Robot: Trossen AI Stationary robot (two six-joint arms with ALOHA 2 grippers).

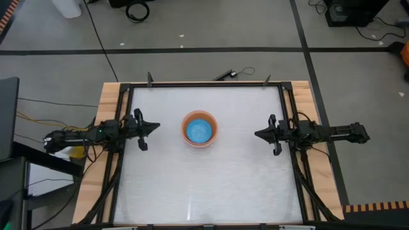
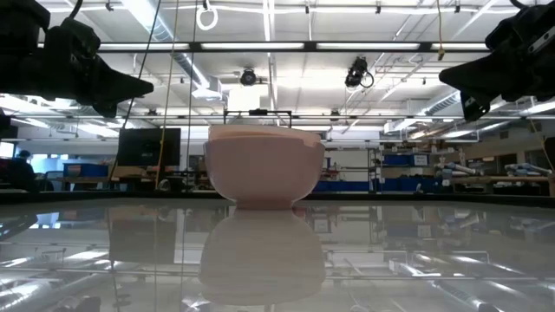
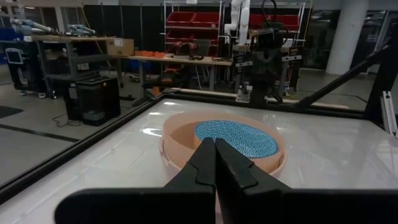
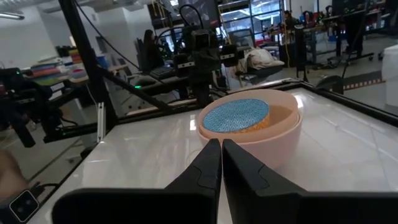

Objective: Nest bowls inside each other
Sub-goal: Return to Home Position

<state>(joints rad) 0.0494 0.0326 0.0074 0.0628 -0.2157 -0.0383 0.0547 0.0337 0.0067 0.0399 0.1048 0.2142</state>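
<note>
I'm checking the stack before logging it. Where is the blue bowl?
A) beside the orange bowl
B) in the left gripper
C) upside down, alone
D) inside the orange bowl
D: the blue bowl sits inside the orange bowl at mid-table; the left gripper and right gripper are shut at the sides.
</note>
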